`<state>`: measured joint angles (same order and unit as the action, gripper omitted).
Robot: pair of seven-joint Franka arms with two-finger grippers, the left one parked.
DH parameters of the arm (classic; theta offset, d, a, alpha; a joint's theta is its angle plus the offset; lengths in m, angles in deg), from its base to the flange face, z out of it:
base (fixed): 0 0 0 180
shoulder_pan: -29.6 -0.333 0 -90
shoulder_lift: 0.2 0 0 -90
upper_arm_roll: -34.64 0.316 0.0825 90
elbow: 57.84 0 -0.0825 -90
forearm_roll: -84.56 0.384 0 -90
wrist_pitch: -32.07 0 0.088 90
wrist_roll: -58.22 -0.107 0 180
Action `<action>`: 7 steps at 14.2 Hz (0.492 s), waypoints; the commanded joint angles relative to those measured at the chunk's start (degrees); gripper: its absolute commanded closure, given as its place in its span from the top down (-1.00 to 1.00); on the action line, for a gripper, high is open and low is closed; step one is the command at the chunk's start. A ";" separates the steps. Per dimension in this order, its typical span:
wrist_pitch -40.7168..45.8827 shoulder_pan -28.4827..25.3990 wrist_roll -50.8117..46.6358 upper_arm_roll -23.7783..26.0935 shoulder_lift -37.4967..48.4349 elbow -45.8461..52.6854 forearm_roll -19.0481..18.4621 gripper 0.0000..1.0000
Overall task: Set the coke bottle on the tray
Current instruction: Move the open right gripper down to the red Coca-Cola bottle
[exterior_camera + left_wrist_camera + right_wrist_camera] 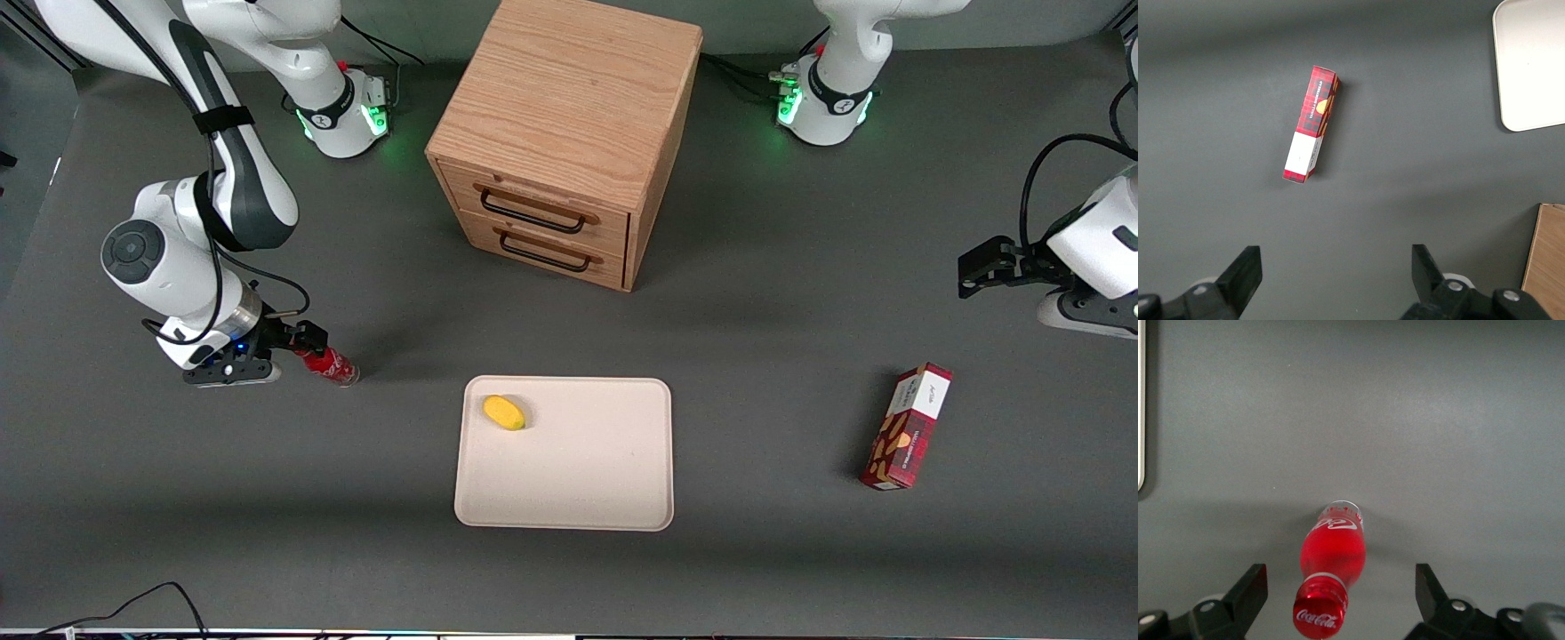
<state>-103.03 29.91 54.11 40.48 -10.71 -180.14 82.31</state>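
While the gripper (1338, 587) hangs low over the table with its fingers (1251, 590) spread wide, nothing is yet held; the coke bottle (1331, 577) stands between them, cap toward the wrist camera, touching neither finger. The wide spread seems meant to straddle the bottle before closing, so this looks like the approach to a grasp. In the front view the coke bottle (327, 364) stands on the bare table (800, 356) toward the working arm's end, just at the gripper (298, 347). The tray (578, 480) lies well apart from it, mid-table, nearer the front camera than the wooden drawer cabinet (569, 133). A small yellow object (503, 412) sits in one tray corner; the rest is free for the bottle. A red-and-white box (907, 427) lies toward the parked arm's end.
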 commanded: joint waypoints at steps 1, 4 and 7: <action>-0.95 -0.14 0.59 0.83 1.02 -1.27 -0.74 0.76; -0.95 -0.13 -0.63 0.83 1.37 -2.15 -0.74 0.21; -0.95 -0.13 -0.81 0.92 1.90 -2.59 -0.74 -0.40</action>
<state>-103.03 29.89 54.08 41.33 -10.66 -180.97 82.31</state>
